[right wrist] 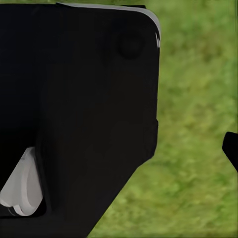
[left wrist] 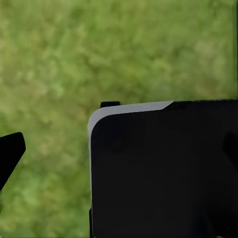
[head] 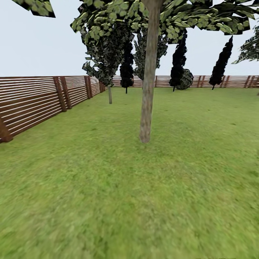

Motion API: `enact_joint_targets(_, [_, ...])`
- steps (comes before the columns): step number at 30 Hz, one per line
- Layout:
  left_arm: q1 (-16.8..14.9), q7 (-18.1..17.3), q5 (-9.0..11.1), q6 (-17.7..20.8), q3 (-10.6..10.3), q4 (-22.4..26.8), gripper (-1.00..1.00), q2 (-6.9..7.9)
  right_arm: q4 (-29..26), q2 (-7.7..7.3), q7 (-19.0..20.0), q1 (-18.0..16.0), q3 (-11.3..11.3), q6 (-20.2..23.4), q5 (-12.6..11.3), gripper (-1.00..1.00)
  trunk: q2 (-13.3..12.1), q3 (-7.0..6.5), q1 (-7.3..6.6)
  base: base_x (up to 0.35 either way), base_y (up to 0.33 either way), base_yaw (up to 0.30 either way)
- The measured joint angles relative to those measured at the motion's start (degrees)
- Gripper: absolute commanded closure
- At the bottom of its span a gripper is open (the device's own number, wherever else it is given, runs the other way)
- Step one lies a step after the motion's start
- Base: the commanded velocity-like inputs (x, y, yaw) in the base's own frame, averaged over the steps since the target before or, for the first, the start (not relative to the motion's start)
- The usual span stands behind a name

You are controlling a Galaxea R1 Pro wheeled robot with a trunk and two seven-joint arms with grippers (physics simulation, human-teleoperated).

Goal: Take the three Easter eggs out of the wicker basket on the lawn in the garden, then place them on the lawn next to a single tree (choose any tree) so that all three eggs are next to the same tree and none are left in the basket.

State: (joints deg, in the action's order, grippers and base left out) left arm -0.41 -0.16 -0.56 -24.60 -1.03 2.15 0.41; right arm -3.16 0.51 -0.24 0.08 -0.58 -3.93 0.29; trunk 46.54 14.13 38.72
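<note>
One tree (head: pixel 146 108) stands upright on the lawn (head: pixel 108 198), trunk axis vertical, leaning slightly right toward the canopy. Fence (head: pixel 32 104) at left. Both grippers are open.

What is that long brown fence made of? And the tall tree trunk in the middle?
The fence looks like wood: reddish-brown horizontal slats between thicker posts, matte finish. The tree trunk looks like rough bark, grey-brown and mottled, though it is a render, so that is only its look.
</note>
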Motion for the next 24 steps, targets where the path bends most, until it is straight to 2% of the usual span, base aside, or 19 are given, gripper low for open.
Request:
enact_joint_targets(6, [0.0,0.0,0.0,0.0,0.0,0.0,-1.0,0.01,-0.2,0.0,0.1,0.0,0.0,0.0,0.0,-1.0,0.0,0.0,0.0,0.145,0.0,-0.141])
enact_joint_targets(18, [0.0,0.0,0.0,0.0,0.0,0.0,-1.0,0.02,0.0,0.01,0.1,0.0,0.0,0.2,0.0,-1.0,0.0,0.0,0.0,0.151,0.0,-0.023])
enact_joint_targets(24, [0.0,0.0,0.0,0.0,0.0,0.0,-1.0,0.02,0.1,0.0,0.1,0.0,0.1,0.1,0.0,-1.0,0.0,-0.1,-0.01,0.246,0.0,-0.183])
